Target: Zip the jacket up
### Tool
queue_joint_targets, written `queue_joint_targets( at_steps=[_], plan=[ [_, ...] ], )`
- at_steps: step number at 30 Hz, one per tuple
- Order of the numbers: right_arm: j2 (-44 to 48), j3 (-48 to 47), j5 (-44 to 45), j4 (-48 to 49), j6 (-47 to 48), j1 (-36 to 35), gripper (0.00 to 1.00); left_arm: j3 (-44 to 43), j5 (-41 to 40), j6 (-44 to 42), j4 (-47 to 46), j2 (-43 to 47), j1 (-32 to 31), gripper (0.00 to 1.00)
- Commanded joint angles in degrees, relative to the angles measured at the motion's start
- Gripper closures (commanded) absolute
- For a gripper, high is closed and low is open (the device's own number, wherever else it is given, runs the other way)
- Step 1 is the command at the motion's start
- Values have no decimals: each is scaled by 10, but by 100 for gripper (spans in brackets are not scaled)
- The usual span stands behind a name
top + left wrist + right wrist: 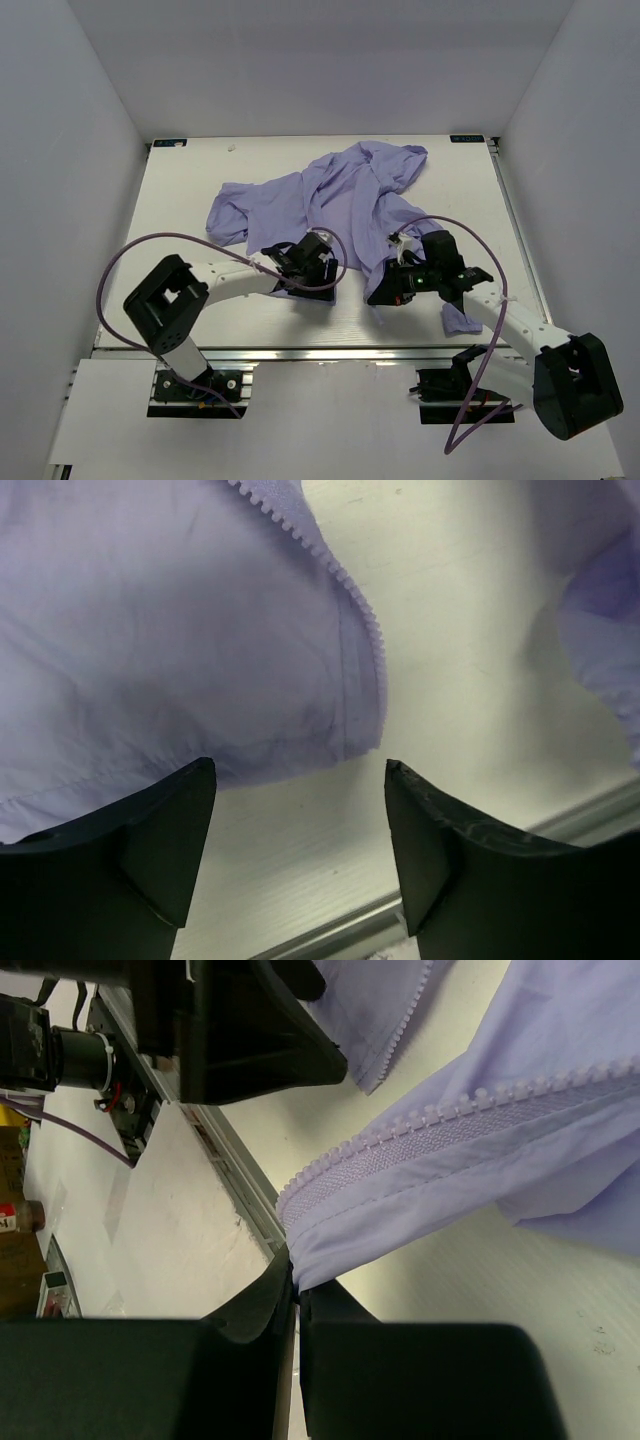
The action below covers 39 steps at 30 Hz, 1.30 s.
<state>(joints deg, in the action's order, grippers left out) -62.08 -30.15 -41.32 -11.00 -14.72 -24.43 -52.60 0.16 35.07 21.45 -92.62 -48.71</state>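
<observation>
The lavender jacket (pixel 345 195) lies crumpled on the white table, open at the front. In the left wrist view its left front panel (pixel 150 630) ends in a hem corner with the zipper teeth (pixel 365 620) running down its edge. My left gripper (pixel 315 285) is open and empty (pixel 300 780), just short of that corner and above bare table. My right gripper (pixel 383 292) is shut on the bottom corner of the other front panel (pixel 480 1130), pinching the fabric right below the zipper tape (pixel 400 1140); the jaws (pixel 297 1285) meet on the cloth.
The table's metal front rail (pixel 330 352) runs close below both grippers and shows in the left wrist view (pixel 560 815). A loose fold of the jacket (pixel 460 318) lies by my right forearm. The left gripper's black body (pixel 250 1030) shows near the right one. White walls enclose the table.
</observation>
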Motion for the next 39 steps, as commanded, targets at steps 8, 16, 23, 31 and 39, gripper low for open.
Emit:
queue_joint_targets(
  at_steps=[8,16,23,31,39],
  plan=[
    [14,-9,5,-5,14,3,100,-45,-89,2,24,-47,-23,28],
    [16,-4,18,-2,13,2,100,-73,-137,5,55,-83,-54,35],
    [16,-5,42,-9,13,3,100,-87,-155,9,73,-111,-74,34],
    [21,-3,81,-14,8,2,100,-101,-152,14,87,-168,-92,45],
    [7,9,76,8,4,2,100,-83,-134,21,72,-172,-92,100]
  ],
)
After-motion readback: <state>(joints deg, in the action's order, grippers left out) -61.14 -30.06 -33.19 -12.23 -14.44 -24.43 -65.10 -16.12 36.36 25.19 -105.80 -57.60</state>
